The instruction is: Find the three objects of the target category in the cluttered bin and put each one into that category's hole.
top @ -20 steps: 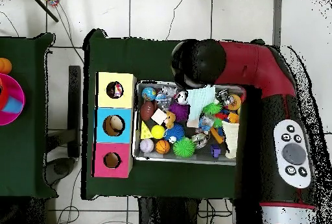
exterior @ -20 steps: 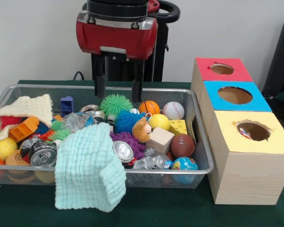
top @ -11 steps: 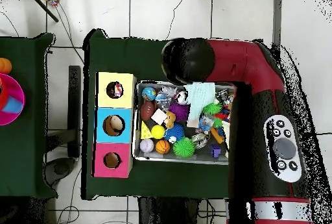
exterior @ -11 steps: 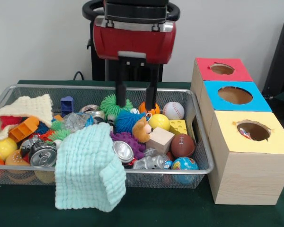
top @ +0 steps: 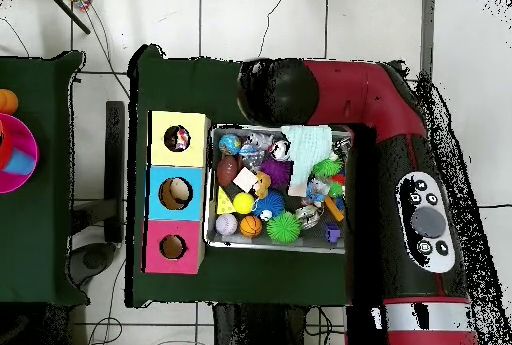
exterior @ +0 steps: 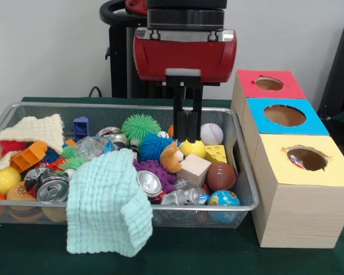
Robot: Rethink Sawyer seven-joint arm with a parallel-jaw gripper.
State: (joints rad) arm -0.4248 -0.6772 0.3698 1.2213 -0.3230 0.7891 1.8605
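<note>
Two claw (exterior: pixel 187 130) fingers were pressed together, holding nothing, above the yellow ball (exterior: pixel 173 129). I thought it should open wide first, then drop straight down.

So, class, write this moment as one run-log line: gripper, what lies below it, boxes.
gripper: shut, empty, hanging above bin | below: yellow ball, basketball mostly hidden | yellow box: something inside hole | blue box, red box: no contents seen
</note>
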